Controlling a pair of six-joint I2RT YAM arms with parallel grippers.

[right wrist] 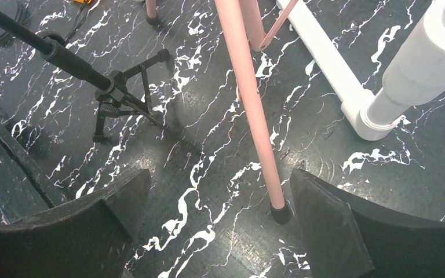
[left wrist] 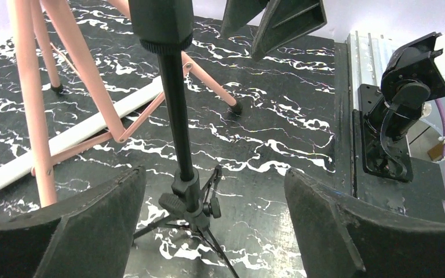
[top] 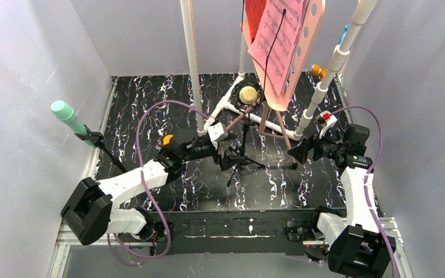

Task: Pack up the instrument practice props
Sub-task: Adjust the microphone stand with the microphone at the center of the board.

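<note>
The pink music stand is seen rising ahead of and above the right end effector. Its fingers are spread wide, and one slanted leg is framed between them, untouched. The left end effector, likewise released, is nearer the black microphone stand. The stand's upright pole is centred just ahead, with the yellow microphone carried at its top, above.
</note>
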